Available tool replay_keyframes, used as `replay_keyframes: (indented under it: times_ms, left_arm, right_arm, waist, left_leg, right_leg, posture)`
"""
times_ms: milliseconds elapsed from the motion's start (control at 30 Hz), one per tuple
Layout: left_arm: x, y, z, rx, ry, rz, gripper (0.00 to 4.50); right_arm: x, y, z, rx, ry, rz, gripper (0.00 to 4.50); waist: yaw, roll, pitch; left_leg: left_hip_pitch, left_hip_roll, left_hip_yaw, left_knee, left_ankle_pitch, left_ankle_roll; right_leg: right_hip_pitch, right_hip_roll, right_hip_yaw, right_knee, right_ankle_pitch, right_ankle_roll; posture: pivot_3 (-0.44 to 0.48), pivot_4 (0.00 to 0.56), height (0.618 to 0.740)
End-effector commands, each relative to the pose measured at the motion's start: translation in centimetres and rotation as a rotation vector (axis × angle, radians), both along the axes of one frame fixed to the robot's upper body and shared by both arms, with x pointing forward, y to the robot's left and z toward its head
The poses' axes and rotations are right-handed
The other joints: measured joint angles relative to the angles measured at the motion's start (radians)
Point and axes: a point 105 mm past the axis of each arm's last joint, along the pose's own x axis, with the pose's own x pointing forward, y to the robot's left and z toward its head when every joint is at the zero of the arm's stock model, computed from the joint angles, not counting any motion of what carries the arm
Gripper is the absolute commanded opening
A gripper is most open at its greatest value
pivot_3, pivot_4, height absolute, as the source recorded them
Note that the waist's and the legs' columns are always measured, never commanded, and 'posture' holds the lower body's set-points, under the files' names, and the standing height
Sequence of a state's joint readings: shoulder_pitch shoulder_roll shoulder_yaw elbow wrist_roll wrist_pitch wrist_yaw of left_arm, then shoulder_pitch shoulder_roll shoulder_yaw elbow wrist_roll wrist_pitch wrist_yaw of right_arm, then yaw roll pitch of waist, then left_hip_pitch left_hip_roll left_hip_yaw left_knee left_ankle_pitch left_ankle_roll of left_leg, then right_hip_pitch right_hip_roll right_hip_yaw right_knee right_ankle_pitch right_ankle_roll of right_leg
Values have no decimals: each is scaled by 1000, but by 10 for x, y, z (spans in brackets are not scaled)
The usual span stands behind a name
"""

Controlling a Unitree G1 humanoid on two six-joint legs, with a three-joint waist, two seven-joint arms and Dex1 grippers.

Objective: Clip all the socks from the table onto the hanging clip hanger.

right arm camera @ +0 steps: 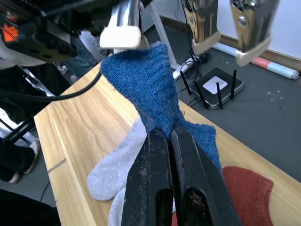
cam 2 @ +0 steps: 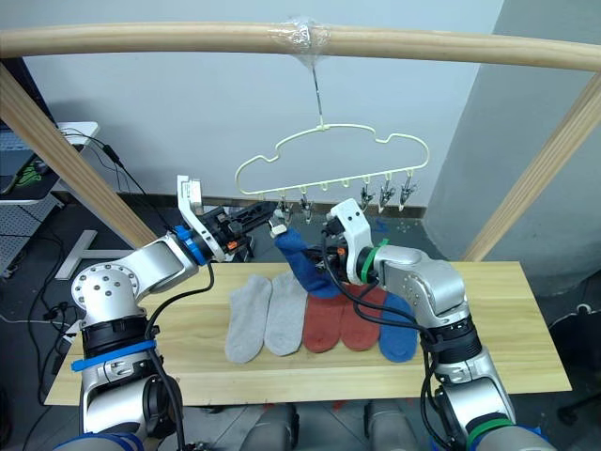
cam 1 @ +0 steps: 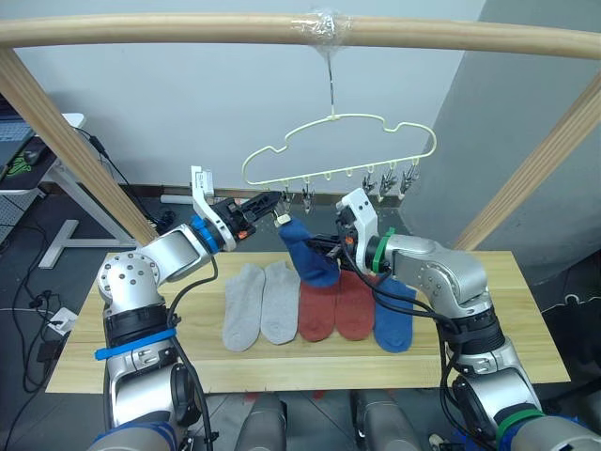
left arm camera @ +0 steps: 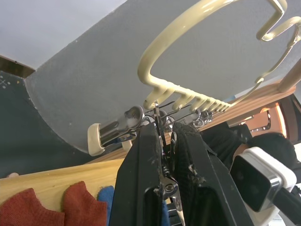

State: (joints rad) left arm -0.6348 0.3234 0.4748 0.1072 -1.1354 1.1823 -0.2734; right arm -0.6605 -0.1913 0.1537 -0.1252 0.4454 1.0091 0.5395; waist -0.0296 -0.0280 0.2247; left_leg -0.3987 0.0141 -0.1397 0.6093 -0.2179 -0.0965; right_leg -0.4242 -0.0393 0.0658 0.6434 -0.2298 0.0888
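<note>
Nearest me, on the light-wood table [cam 1: 488, 362], five socks lie flat in a row, toes toward me: two grey socks [cam 1: 260, 303] on my left, two rust-red socks [cam 1: 336, 305] in the middle, and one blue sock [cam 1: 394, 319] on my right, each touching its neighbour. Above that row, my right gripper [right arm camera: 170, 141] has its two black fingers pressed together on a second blue sock, the lifted sock [cam 1: 308, 252], holding it up off the table with its open end raised toward the hanger. Just beyond, my left gripper [cam 1: 266, 204] pinches one of the small metal clips [left arm camera: 162, 141] between its fingers; that clip's pale tip sits right at the lifted sock's upper edge. Farther back, the pale-yellow clip hanger [cam 1: 338, 150] hangs by its hook from a thick wooden pole [cam 1: 141, 30], with more clips dangling free along its lower bar.
</note>
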Motion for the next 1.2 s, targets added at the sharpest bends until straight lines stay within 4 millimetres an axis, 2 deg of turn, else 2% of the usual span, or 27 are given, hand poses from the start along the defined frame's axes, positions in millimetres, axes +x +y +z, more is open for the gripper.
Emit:
replay_keyframes:
  times_ms: [33, 367, 433, 467, 533, 733, 833, 867, 1000, 1100, 1200]
  left_arm:
    - [-4, -3, 12, 5, -63, -17, 118]
    - [-8, -3, 16, 12, -105, -28, 118]
    - [-9, -2, 17, -1, -106, -35, 831]
    - [-10, -2, 18, -7, -108, -37, 1019]
    - [-11, 0, 19, -5, -112, -38, 1723]
    - [-11, 6, 22, -2, -118, -15, 3448]
    - [-14, 26, 22, 17, -116, 40, 4362]
    - [-14, 35, 20, 30, -111, 71, 4476]
    - [-12, 58, 12, 113, -113, 187, 4476]
    - [-13, 62, 14, 114, -125, 201, 4476]
    - [-20, 63, 15, 182, -156, 199, 4500]
  right_arm:
    - [-1, 6, 21, 37, -66, 15, 58]
    - [5, 10, 21, 41, -72, 2, 58]
    - [6, 10, 20, 40, -69, 1, 0]
    - [6, 10, 19, 38, -68, -1, 0]
    - [8, 10, 17, 35, -65, -7, 0]
    - [11, 12, 15, 40, -57, -12, 0]
    - [13, 18, 11, 43, -49, -6, 0]
    - [14, 21, 10, 49, -41, -2, 0]
    - [15, 29, 9, 66, -27, 13, 0]
    - [15, 33, 8, 89, -4, 18, 0]
    - [17, 40, 3, 137, 66, 7, 668]
  waist:
    - [0, 0, 0]
    - [0, 0, 1]
    - [0, 0, 1]
    - [0, 0, 1]
    - [0, 0, 1]
    - [0, 1, 1]
    - [-3, 1, 2]
    - [-4, 1, 3]
    - [-3, 2, 4]
    - [2, 1, 5]
    - [3, 1, 5]
  left_leg:
    - [0, 0, 0, 0, 0, 0]
    - [0, 0, 0, 0, 0, 0]
    - [0, 0, 0, 0, 0, 0]
    - [0, 0, 0, 0, 0, 0]
    - [0, 0, 0, 0, 0, 0]
    - [0, 0, 0, 0, 0, 0]
    - [0, 0, 0, 0, 0, 0]
    - [0, 0, 1, 0, 0, 0]
    - [0, 1, 1, -1, 0, 0]
    - [0, 1, 1, -1, 0, 0]
    - [-1, 0, 0, -1, 0, 0]
  right_leg:
    - [0, 0, 0, 0, 0, 0]
    - [0, 0, 0, 0, 0, 0]
    - [0, 0, 0, 0, 0, 0]
    - [0, 0, 0, 0, 0, 0]
    - [0, 0, 0, 0, 0, 0]
    - [0, 0, 0, 0, 0, 0]
    - [-1, 0, 0, 0, 0, 0]
    - [-1, 0, 0, 0, 0, 0]
    - [-1, 0, 0, 1, -1, -1]
    - [-1, 0, 0, 0, -1, -1]
    - [-1, 0, 0, 0, -1, -1]
  posture:
    - [69, 213, 740]
    - [74, 213, 740]
    - [74, 213, 740]
    - [79, 213, 740]
    - [82, 217, 740]
    - [84, 219, 740]
    - [92, 224, 740]
    - [92, 224, 740]
    - [98, 223, 740]
    - [106, 225, 740]
    - [122, 223, 740]
